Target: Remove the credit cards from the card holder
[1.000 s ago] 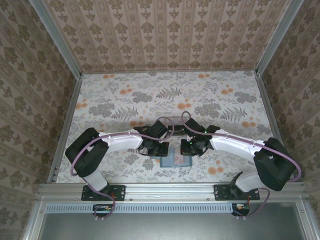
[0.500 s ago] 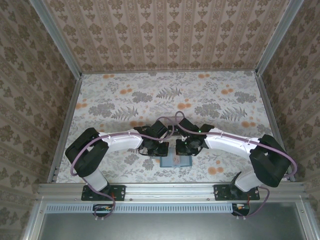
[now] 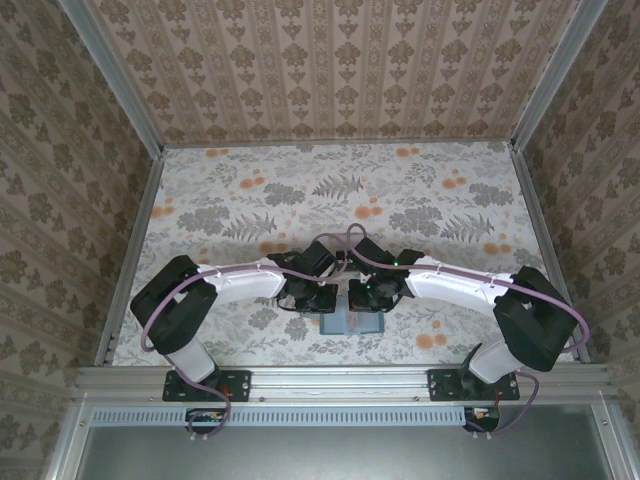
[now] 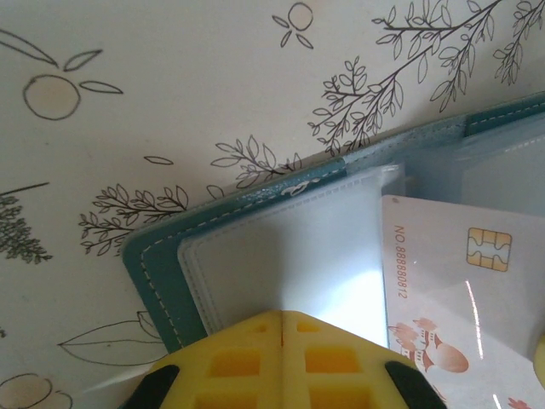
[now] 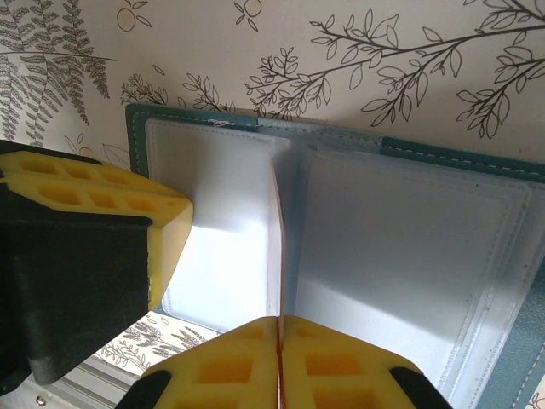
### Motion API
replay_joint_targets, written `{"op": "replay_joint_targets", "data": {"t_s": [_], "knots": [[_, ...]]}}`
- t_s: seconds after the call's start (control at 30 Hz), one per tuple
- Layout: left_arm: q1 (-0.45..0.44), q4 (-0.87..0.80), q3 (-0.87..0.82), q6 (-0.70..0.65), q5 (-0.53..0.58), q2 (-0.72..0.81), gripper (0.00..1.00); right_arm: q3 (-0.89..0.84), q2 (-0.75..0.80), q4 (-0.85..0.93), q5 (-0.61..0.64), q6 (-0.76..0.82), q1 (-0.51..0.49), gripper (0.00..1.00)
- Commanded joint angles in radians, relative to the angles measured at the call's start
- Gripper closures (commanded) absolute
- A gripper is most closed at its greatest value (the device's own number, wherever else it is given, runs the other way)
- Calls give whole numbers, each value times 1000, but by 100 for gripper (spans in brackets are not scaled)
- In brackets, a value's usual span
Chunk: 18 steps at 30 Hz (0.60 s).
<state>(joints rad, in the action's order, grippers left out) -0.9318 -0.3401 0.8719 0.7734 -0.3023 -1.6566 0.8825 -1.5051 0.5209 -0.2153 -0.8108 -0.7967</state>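
**We pinch a card (image 4: 460, 290) at the wallet (image 4: 153, 264)**

The blue wallet lies open on the flowery table (image 3: 300, 190), close to our arms. Our left gripper (image 4: 283, 319), fingers pressed together, pushes on its clear pocket. Our right gripper (image 5: 279, 324) pinches the pale card's edge.

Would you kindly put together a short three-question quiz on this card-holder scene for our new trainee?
1. True or false: the card holder is folded shut.
2. Which of these does the right claw pinch? A) a pale card, seen edge-on from the right wrist; B) a pen; C) nothing.
3. Fill in the blank: the pale card's face carries a printed number and a gold ___.

Key: 1 false, it lies open; 2 A; 3 chip.
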Motion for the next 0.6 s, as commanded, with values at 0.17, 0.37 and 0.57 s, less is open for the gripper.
{"op": "replay_joint_targets", "data": {"t_s": [0.17,0.37,0.57], "knots": [[-4,-88,40,-37,40,54,100,40,60,80,66,10,2,94],[2,-88,38,-36,47,89,97,42,106,108,61,60,45,95],[15,-88,23,-34,67,123,95,59,152,155,48,174,103,97]]}}
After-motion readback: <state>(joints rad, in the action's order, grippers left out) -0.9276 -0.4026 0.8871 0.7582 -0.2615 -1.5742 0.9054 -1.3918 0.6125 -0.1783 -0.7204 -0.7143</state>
